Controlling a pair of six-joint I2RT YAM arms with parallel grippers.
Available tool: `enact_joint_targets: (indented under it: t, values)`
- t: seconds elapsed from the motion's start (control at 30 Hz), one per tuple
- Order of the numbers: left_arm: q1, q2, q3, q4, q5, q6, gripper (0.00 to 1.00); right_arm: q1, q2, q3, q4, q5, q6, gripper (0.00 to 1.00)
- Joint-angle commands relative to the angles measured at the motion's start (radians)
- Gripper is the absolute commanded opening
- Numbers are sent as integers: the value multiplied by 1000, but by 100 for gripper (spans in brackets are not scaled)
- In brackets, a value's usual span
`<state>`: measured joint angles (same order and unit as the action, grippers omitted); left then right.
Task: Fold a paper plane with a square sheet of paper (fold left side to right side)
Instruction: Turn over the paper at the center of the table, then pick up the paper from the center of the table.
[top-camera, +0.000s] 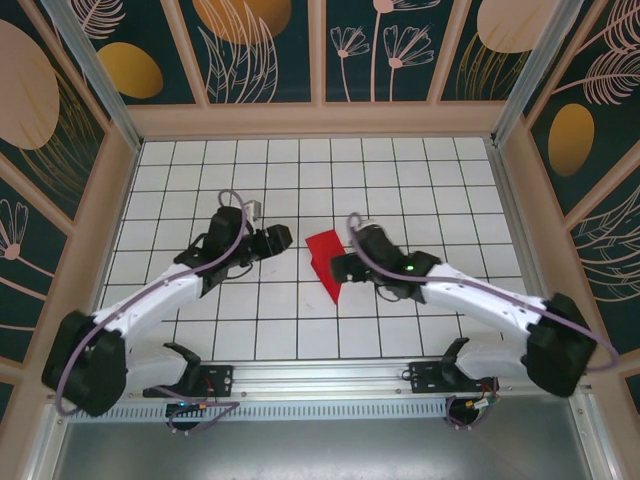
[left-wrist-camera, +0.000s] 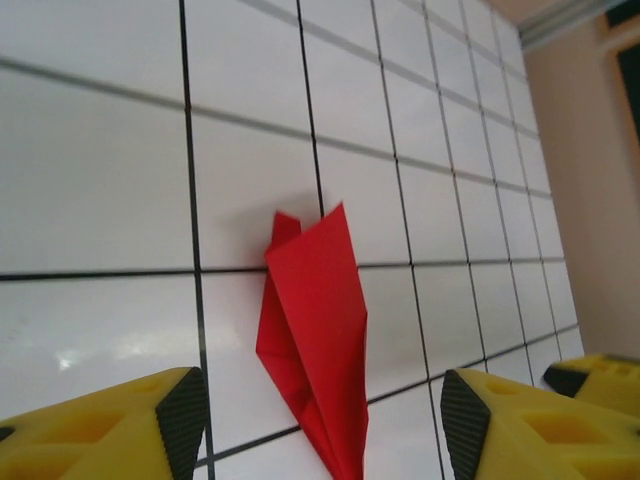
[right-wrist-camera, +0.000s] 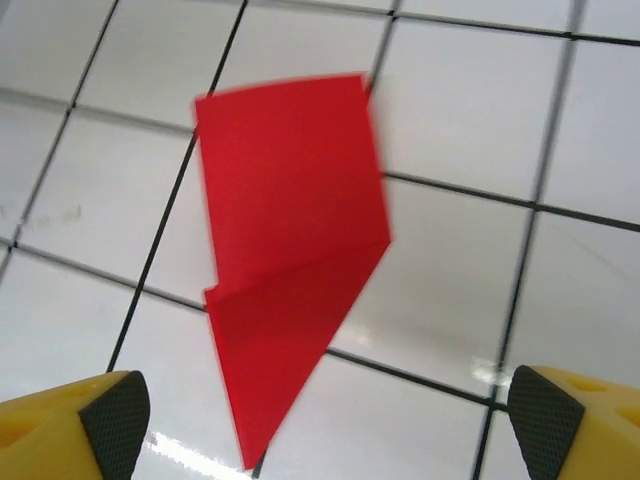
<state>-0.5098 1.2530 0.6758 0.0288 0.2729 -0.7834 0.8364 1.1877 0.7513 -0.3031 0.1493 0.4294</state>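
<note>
Yellow fingertips (left-wrist-camera: 183, 425) first: my left gripper (top-camera: 283, 240) and right gripper (right-wrist-camera: 330, 420) both hang released, holding nothing, flanking the paper plane (top-camera: 325, 262) lying creased on the white grid table (top-camera: 200, 170); its point runs off frame in left wrist view.

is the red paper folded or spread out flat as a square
Folded. The red paper lies on the table as a narrow shape tapering to a point, with overlapping layers and creases.

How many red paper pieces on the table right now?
1. One folded red paper lies near the middle of the white tiled table. Nothing suggests another piece hidden, though the arms cover some tiles.
</note>
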Motion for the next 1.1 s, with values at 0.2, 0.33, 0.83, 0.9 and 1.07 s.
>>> enact_joint_targets:
  t: [0.2, 0.33, 0.83, 0.9, 1.07]
  values:
    - [-33, 325, 56, 251, 156, -38, 67, -451, -189, -314, 444, -654, 92, 97]
    - [-32, 427, 101, 301, 193, -41, 65, -523, -177, -370, 514, -746, 101, 96]
    - [-33, 596, 188, 364, 305, -36, 28, -561, 29, -360, 678, -884, 87, 94]
    - [-34, 592, 174, 390, 320, -38, 20, -564, 97, -333, 706, -926, 71, 93]
    - [-34, 552, 115, 484, 394, -64, 10, -564, 274, -244, 760, -1014, 16, 88]
